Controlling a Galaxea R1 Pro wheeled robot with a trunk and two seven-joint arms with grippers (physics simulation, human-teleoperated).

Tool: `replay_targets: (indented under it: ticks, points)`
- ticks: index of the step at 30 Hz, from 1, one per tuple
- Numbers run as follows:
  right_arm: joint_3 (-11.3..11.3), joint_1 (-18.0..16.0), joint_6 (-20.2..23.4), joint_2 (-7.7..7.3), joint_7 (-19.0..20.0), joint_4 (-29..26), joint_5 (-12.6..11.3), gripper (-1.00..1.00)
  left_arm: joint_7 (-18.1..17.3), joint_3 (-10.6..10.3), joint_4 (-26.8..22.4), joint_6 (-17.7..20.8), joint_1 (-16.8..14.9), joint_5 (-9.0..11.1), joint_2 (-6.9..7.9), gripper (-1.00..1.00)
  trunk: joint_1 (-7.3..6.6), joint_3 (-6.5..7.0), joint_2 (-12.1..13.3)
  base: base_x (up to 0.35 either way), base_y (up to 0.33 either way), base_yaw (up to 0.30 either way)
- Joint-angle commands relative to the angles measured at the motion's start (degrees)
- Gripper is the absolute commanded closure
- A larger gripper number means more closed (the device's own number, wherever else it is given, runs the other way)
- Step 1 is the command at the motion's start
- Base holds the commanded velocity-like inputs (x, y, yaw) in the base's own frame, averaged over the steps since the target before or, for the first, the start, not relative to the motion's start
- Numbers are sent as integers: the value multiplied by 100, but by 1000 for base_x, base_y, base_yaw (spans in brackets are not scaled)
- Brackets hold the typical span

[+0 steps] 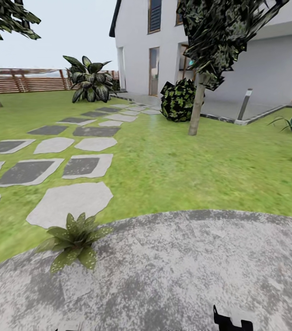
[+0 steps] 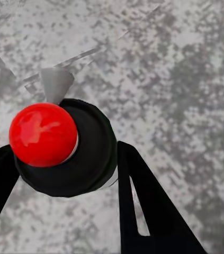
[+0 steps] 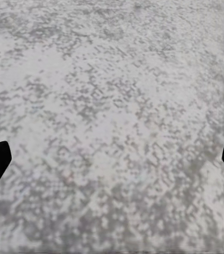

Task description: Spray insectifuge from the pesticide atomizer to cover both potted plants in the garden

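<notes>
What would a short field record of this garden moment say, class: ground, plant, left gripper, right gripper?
ground: grey mottled paving, with green lawn beyond
plant: low rosette of spotted green leaves at the paving's edge
left gripper: fingers either side of a dark round sprayer with red knob and grey nozzle, apparently holding it
right gripper: open, above the paving

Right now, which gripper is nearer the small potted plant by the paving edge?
Left, probably. The potted plant sits front-left at the paving edge, the left arm's side; left gripper holds a red-topped black object over paving; the right gripper is low and well to the plant's right.
</notes>
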Motion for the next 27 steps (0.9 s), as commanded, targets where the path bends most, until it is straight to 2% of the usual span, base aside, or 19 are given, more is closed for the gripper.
replay_targets:
  ticks: [1, 10, 13, 19, 27]
  points:
    - [47, -4, -15, 1, -9, 4, -48, -100, -19, 52, 3, -18, -2, -60, 1, 100, -1, -5, -2, 0, 0, -300]
    - [48, -4, -15, 9, -11, 4, -48, -100, -19, 58, 5, -12, -2, -51, 0, 100, -1, -5, -2, 0, 0, -300]
    - [48, -4, -15, 9, -11, 4, -48, -100, -19, 58, 6, -17, -2, -51, 0, 100, -67, 49, 119, 0, 0, -300]
    - [48, -4, -15, 9, -12, 4, -48, -100, -19, 58, 6, -21, -2, -36, 4, 100, -67, 49, 119, -1, 1, -300]
    - [48, -4, -15, 9, -12, 4, -48, -100, -19, 61, 3, -21, -2, -40, 2, 100, -67, 49, 119, -184, 176, -300]
